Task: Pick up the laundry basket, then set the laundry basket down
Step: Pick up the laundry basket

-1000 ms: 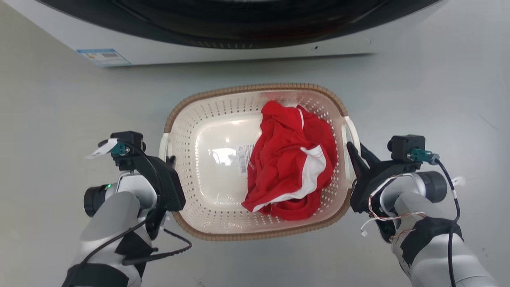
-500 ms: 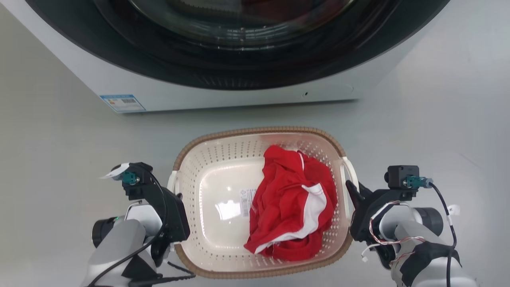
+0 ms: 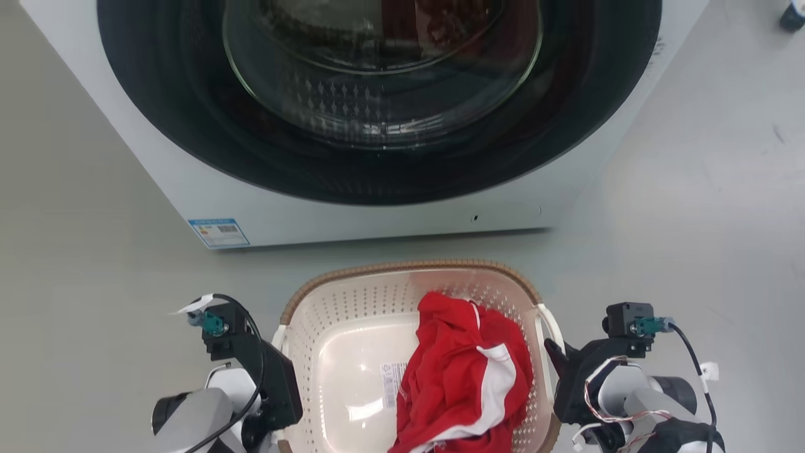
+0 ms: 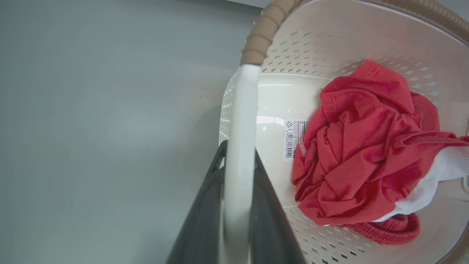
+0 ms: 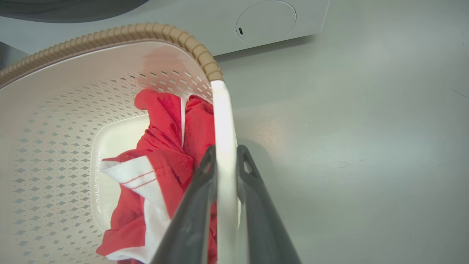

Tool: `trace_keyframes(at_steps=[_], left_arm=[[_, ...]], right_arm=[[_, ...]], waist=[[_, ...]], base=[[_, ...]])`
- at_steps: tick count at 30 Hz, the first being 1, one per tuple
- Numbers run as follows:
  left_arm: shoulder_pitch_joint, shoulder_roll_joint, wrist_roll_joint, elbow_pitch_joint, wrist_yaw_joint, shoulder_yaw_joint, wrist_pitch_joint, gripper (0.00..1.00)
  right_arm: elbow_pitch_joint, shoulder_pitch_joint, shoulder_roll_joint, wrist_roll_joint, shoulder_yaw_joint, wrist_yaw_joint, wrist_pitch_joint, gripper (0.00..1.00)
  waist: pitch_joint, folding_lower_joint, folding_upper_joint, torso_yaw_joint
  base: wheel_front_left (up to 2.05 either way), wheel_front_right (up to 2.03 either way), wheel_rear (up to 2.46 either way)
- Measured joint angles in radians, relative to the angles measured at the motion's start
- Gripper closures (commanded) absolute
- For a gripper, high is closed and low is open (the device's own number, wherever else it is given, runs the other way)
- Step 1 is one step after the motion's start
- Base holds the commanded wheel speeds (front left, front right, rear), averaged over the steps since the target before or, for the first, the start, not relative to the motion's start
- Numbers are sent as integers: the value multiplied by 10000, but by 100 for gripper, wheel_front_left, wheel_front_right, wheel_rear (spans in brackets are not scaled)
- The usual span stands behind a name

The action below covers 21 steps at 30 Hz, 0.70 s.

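The laundry basket (image 3: 409, 267) is cream-white and perforated with a brown woven-look rim, and sits low in the head view in front of the washing machine. A red and white garment (image 3: 465, 377) lies in its right half, beside a barcode sticker (image 4: 291, 139) on the bottom. My left gripper (image 3: 280, 343) is shut on the white left handle (image 4: 242, 110), one dark finger on each side of it. At the other side, my right gripper (image 3: 553, 349) is shut on the right handle (image 5: 221, 110) in the same way. The basket is off the floor.
A white front-loading washing machine (image 3: 377, 113) with a dark round glass door stands just beyond the basket, a blue label (image 3: 219, 231) at its lower left corner. Grey floor (image 3: 692, 220) spreads to both sides. A small dark object (image 3: 793, 14) sits at the far top right.
The head camera has moved: the washing machine now takes up much more of the picture, and the basket and both grippers sit lower and slightly smaller. Both grippers keep their hold on the handles.
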Motion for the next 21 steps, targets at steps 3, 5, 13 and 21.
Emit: trace_keyframes(at_steps=[3, 5, 13, 21], left_arm=[[195, -6, -63, 8, 0, 10, 163, 100], [347, -12, -128, 13, 0, 19, 226, 100], [892, -12, -337, 44, 0, 54, 619, 100], [1374, -12, -374, 79, 15, 56, 1001, 100]], right_arm=[[15, 182, 8, 77, 31, 2, 176, 100], [23, 321, 12, 171, 56, 2, 278, 100], [25, 897, 31, 512, 251, 2, 702, 100], [-35, 1387, 33, 757, 499, 2, 1104, 100]], waist=[[-366, 0, -1, 3], [-612, 0, 0, 5], [-1570, -1, 0, 3], [-2513, 0, -1, 26]], base=[[0, 0, 0], [0, 0, 0], [0, 0, 0], [0, 0, 0]])
